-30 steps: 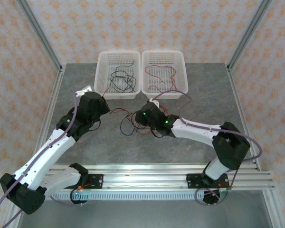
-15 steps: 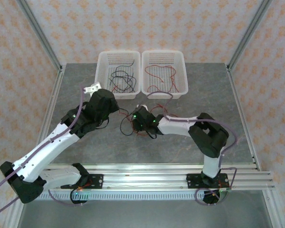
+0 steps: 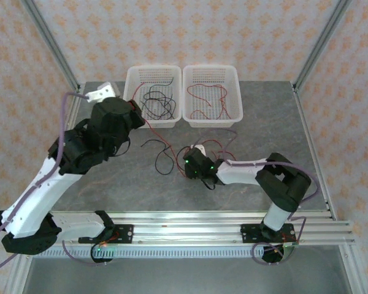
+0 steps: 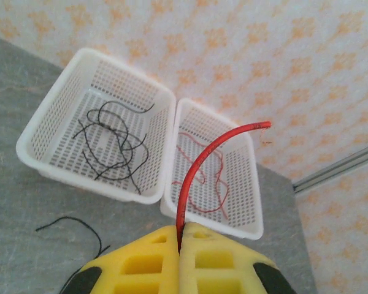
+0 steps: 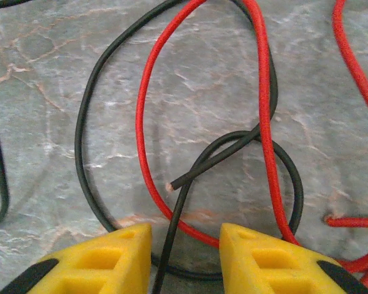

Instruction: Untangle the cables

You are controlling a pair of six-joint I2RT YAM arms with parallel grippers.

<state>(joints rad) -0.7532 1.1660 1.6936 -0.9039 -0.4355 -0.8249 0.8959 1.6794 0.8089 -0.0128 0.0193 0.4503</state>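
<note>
In the left wrist view my left gripper is shut on a red cable that arcs up out of its yellow fingers. From above, the left gripper is raised near the left basket, and the red cable slants down from it to the tangle of red and black cables on the table. My right gripper sits low over that tangle. It is open, with a black cable and a red cable lying on the table between its fingers. A black cable end crosses a red loop.
Two white baskets stand at the back: the left basket holds black cables, the right basket holds red cables. A loose black cable curls on the grey table left of the right gripper. Aluminium rails run along the near edge.
My left arm has risen and swung back-left toward the baskets, pulling the red cable taut from the tangle. The right gripper has shifted slightly nearer, staying over the tangle, its jaws narrower.
</note>
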